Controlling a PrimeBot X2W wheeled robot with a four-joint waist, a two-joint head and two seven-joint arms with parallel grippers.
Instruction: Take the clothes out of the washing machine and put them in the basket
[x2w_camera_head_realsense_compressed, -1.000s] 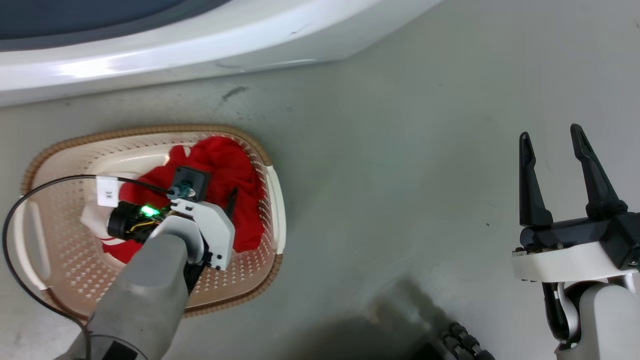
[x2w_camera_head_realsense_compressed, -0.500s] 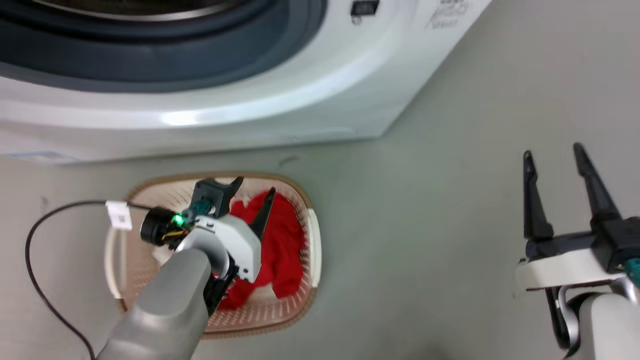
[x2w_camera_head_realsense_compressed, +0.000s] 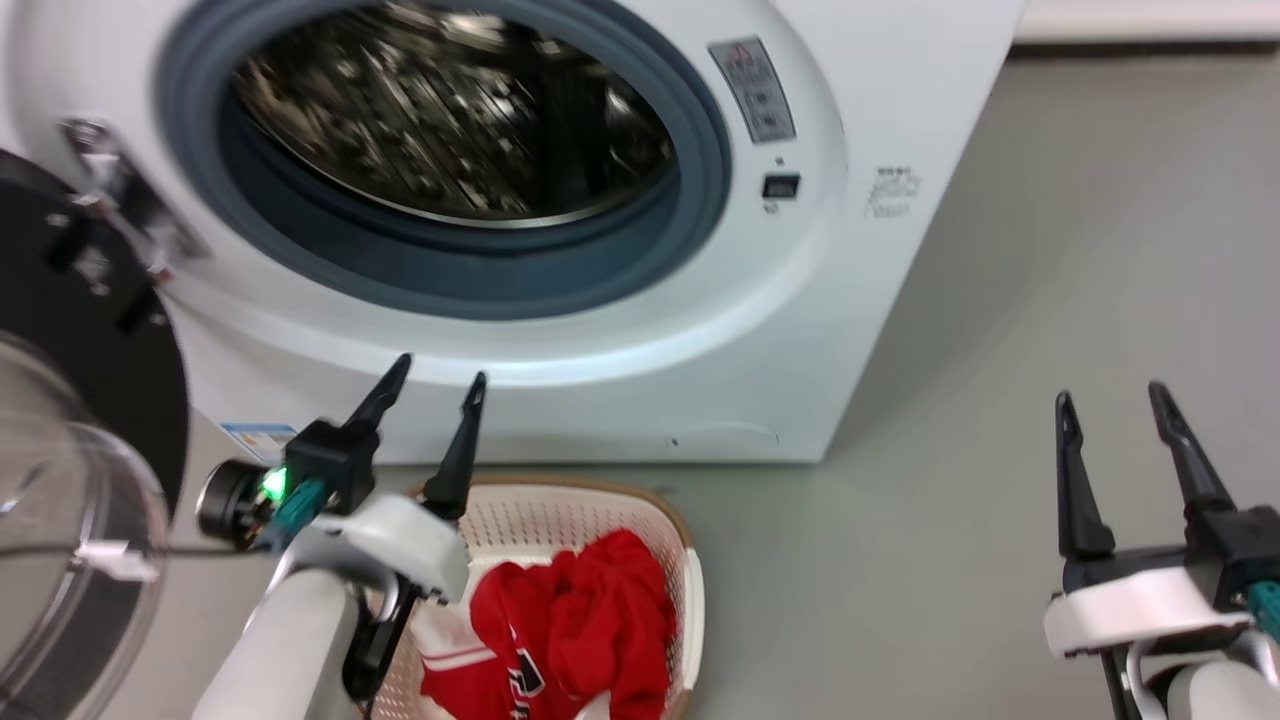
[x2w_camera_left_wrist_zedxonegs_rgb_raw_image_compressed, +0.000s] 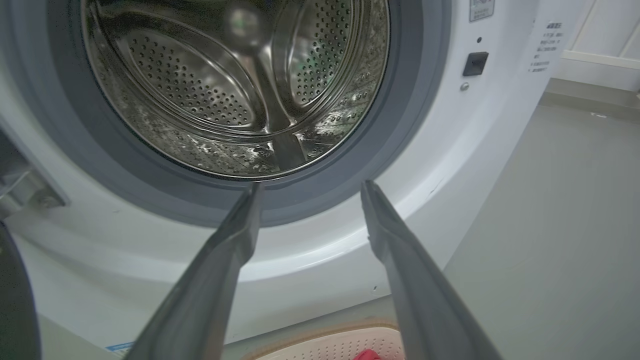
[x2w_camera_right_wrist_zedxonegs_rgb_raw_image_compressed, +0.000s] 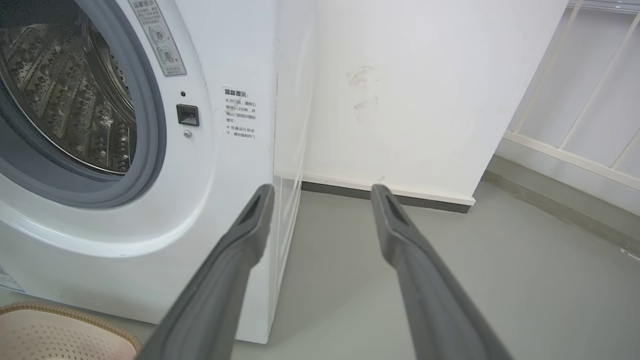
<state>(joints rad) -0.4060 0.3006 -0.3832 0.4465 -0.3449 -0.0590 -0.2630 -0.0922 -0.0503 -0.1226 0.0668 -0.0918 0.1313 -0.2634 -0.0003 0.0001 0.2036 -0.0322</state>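
The washing machine (x2w_camera_head_realsense_compressed: 600, 400) carries a grey label (x2w_camera_right_wrist_zedxonegs_rgb_raw_image_compressed: 157, 35) at about 2 o'clock from the drum opening (x2w_camera_head_realsense_compressed: 450, 110). It has lines of small Chinese print above 2 round pictograms, all too fine to read. In the head view a red warning triangle tops it. Further out, near 3 o'clock, a block of grey Chinese print (x2w_camera_right_wrist_zedxonegs_rgb_raw_image_compressed: 240, 114) is headed by what looks like 温馨提示; the smaller lines beneath are illegible. At 7 o'clock sits a blue-and-white sticker (x2w_camera_head_realsense_compressed: 258, 440), blurred. The jersey (x2w_camera_head_realsense_compressed: 500, 650) bears a dark logo (x2w_camera_head_realsense_compressed: 527, 680), unreadable.
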